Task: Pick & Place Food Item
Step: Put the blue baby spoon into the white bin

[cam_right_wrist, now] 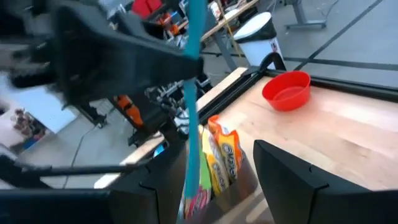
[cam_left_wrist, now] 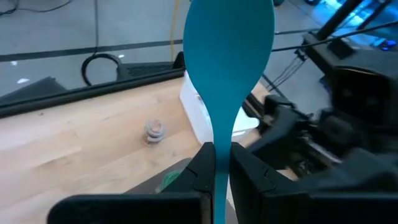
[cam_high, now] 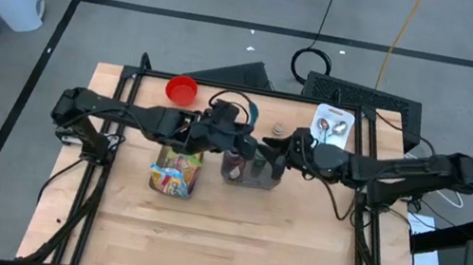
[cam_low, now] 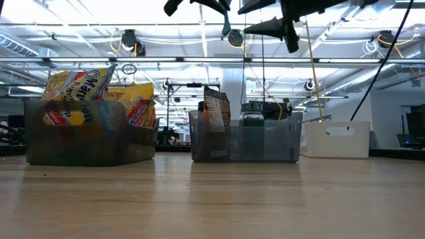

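Observation:
A teal plastic spoon (cam_left_wrist: 229, 43) is held up over the table's middle. My left gripper (cam_left_wrist: 221, 155) is shut on it, above the clear bin of jars (cam_high: 249, 169); it also shows in the high view (cam_high: 238, 137). My right gripper (cam_right_wrist: 217, 180) faces it from the table's right, open, and also shows in the high view (cam_high: 274, 150). The spoon shows edge-on (cam_right_wrist: 193, 93) in the gap, close to one of the right gripper's fingers (cam_right_wrist: 165, 183). A second clear bin (cam_high: 174, 174) holds noodle packets (cam_right_wrist: 219, 163). My left gripper pinches the spoon's handle (cam_left_wrist: 221, 140) between its two fingers, just behind the broad end. The spoon runs on along the fingers and its broad end sticks out past the fingertips. It is lifted clear, high above both bins. My right gripper: whether its finger touches the spoon, I cannot tell.
A red bowl (cam_high: 182, 91) stands at the far left of the table. A white tray (cam_high: 332, 126) with metal spoons stands at the far right. A small round object (cam_high: 279, 129) lies between them. The near half of the wooden table (cam_high: 225, 256) is bare.

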You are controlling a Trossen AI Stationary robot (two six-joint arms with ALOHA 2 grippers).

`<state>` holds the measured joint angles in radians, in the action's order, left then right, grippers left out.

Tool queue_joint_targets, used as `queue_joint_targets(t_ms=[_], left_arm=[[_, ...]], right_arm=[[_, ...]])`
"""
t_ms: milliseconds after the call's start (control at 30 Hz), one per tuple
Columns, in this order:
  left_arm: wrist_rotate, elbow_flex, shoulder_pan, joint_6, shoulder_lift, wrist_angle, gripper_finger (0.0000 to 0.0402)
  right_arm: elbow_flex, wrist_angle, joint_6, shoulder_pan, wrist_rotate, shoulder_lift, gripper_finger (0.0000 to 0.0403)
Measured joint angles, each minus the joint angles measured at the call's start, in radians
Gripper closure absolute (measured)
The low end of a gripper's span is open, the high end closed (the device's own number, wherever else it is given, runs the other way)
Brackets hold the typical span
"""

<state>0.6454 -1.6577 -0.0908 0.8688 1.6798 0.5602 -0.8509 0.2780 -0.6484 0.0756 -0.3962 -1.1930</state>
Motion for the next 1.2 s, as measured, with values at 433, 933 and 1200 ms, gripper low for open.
queue_joint_targets(t_ms=[433,933,1200], left_arm=[[-0.127,0.000,0.035,-0.154,0.004,-0.101,0.0377],[-0.195,0.000,0.036,-0.194,0.004,-0.162,0.0377],[-0.201,0.000,0.031,-0.182,0.004,-0.162,0.0368]], right_arm=[[0.000,0.136,0.007,-0.017,0.033,-0.042,0.0222],[0.000,0.167,-0.002,-0.016,0.087,-0.040,0.0307],[0.000,0.167,0.004,-0.015,0.089,-0.040,0.0384]])
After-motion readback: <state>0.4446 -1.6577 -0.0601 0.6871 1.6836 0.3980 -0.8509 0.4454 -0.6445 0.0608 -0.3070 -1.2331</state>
